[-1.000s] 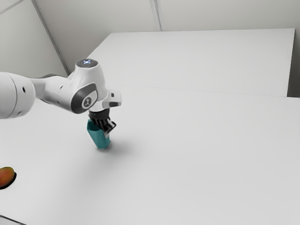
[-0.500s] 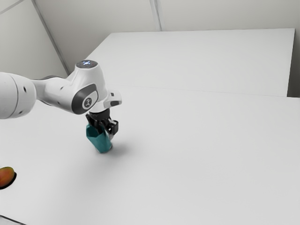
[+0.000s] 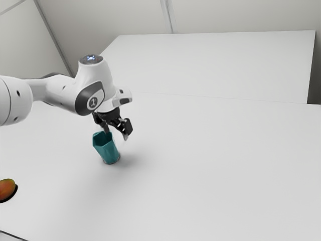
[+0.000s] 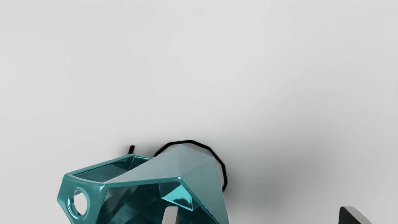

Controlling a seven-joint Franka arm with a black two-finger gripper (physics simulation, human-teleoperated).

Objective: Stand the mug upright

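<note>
The teal mug is left of centre in the exterior view, mouth up and base down on the worktop. It slants toward the frame's upper left; whether it truly tilts, I can't tell. Above it, the jaws are spread wide: in the wrist view, one fingertip overlaps the mug's mouth, the other is out past its side, away from the handle. An orange-red fruit lies at the exterior view's lower left edge.
</note>
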